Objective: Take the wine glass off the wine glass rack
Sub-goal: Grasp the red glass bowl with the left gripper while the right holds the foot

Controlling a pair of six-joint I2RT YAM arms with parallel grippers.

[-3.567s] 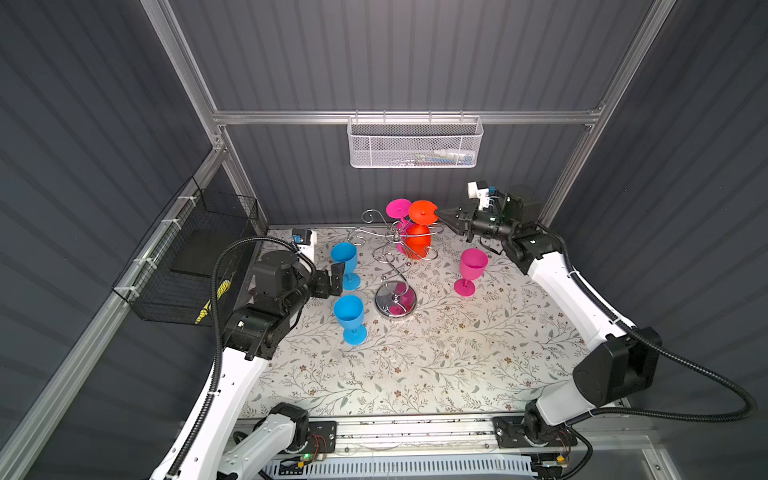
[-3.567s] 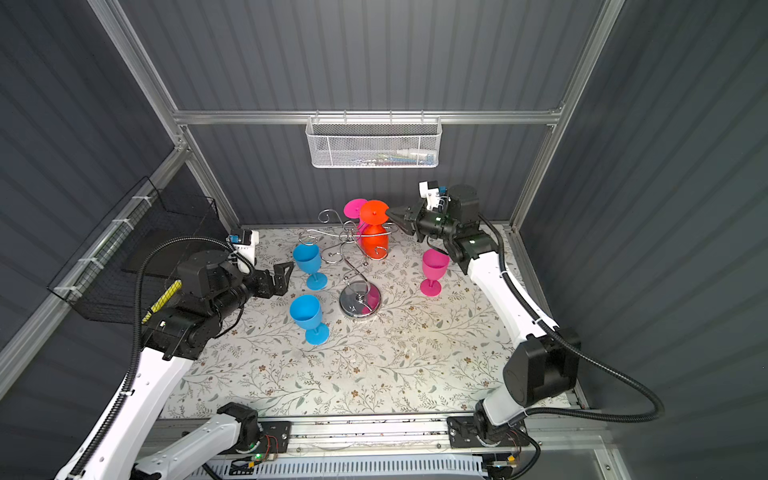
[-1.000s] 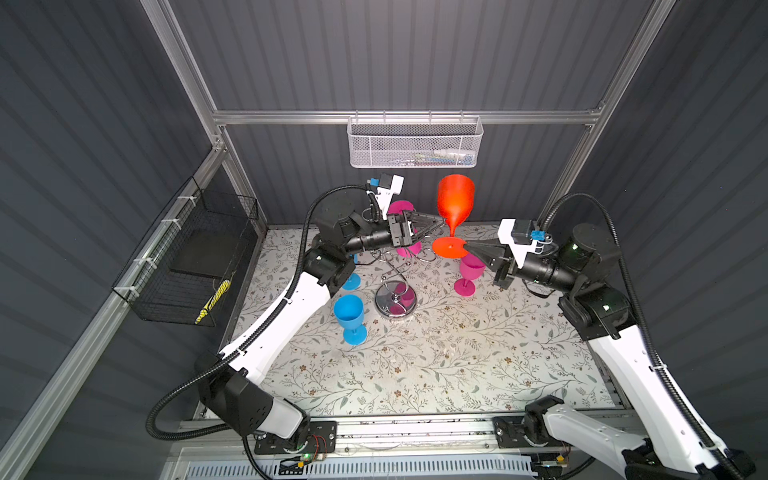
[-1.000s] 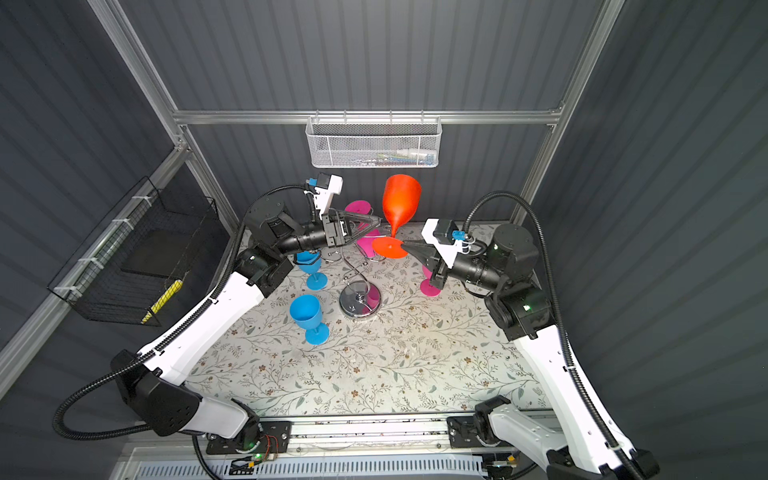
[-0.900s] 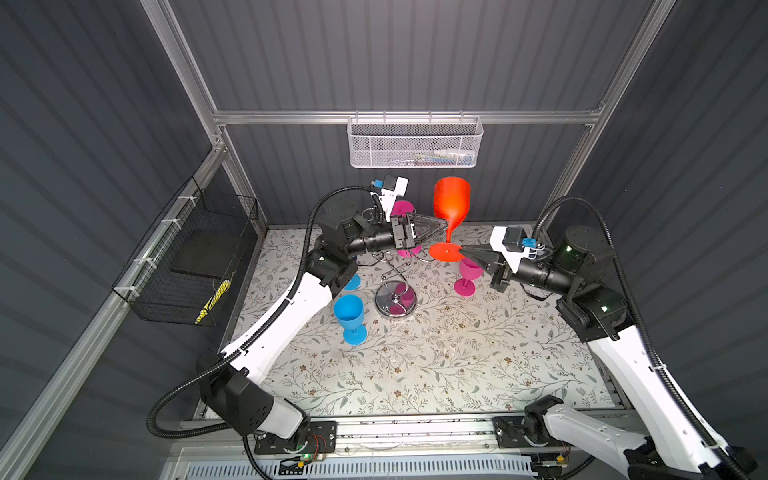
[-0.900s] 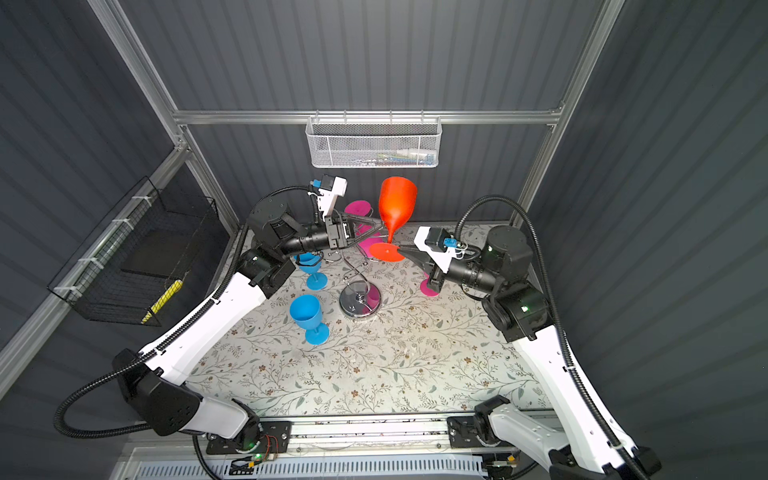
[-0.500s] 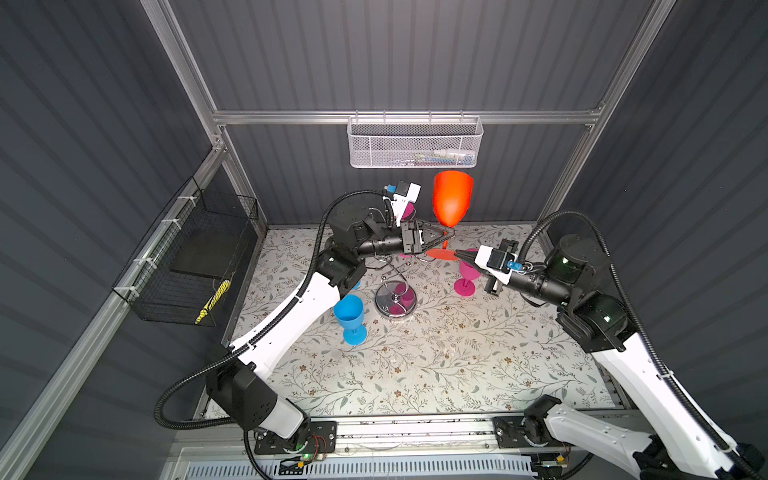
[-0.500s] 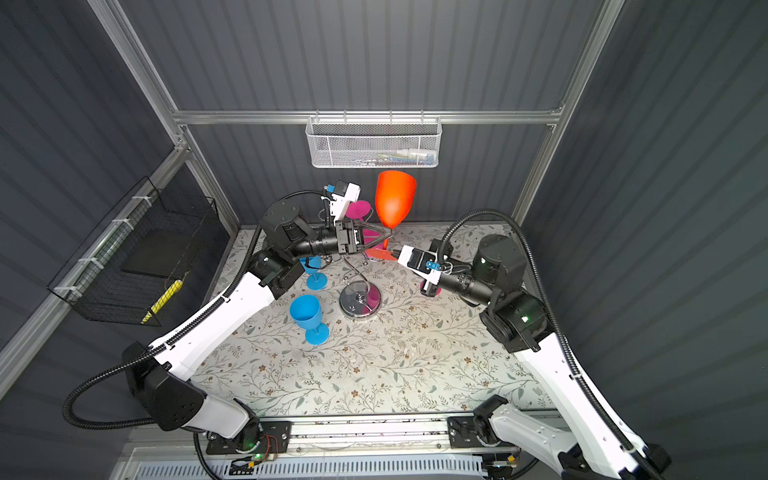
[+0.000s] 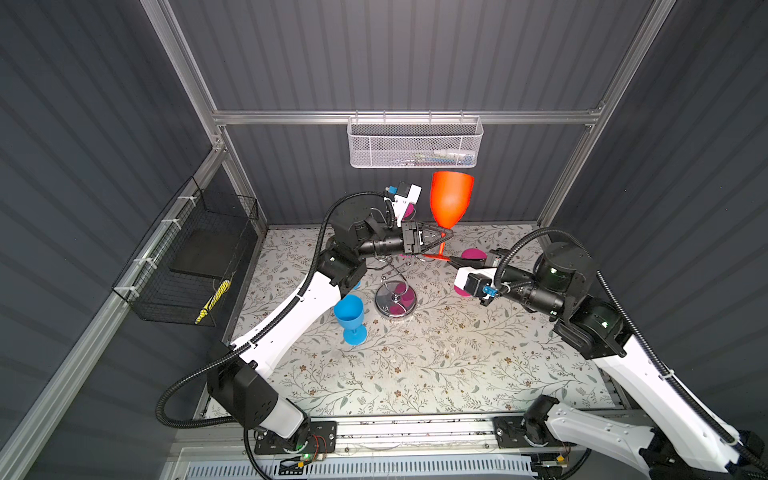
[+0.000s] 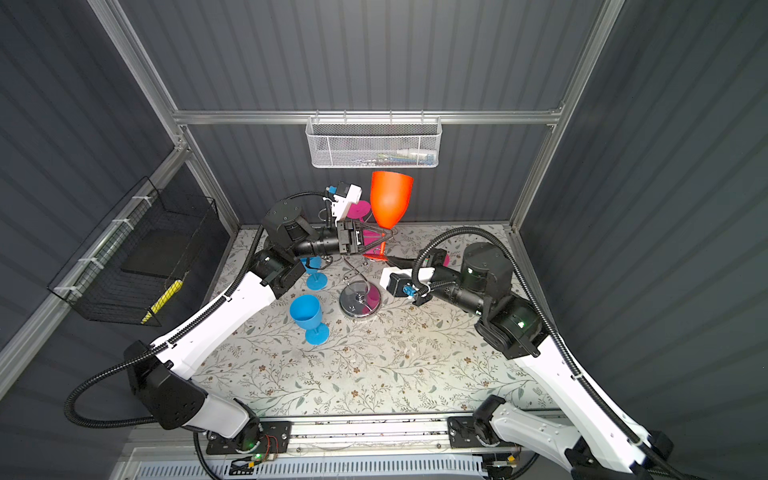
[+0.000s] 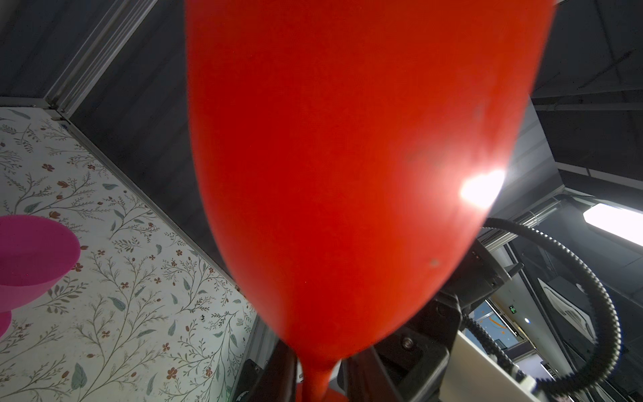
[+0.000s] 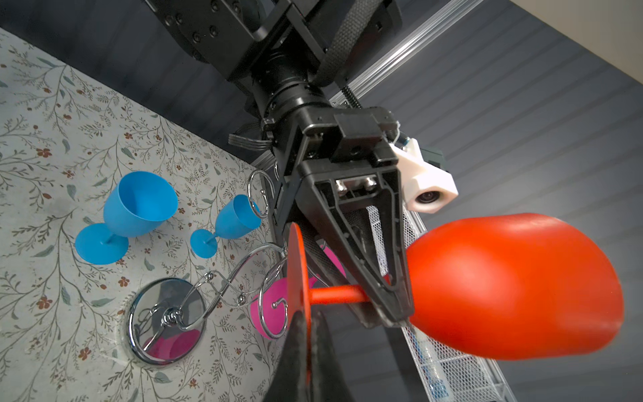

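Note:
The orange wine glass stands upright in the air, clear of the wine glass rack, a chrome wire stand on a mirror disc base. My right gripper is shut on the rim of the glass's foot disc, reaching in from the right. From the left, my left gripper brackets the stem just under the bowl. Its jaws are narrow, with a thin sliver of light either side of the stem. A pink glass hangs on the rack.
Two blue glasses stand on the floral mat left of the rack. Another pink glass stands behind my right gripper. A white mesh basket hangs on the back wall above the glass, and a black wire basket on the left wall.
My left gripper's jaws have narrowed round the orange glass's stem. The right arm has tipped the glass upright and carried it slightly left, still gripping its foot.

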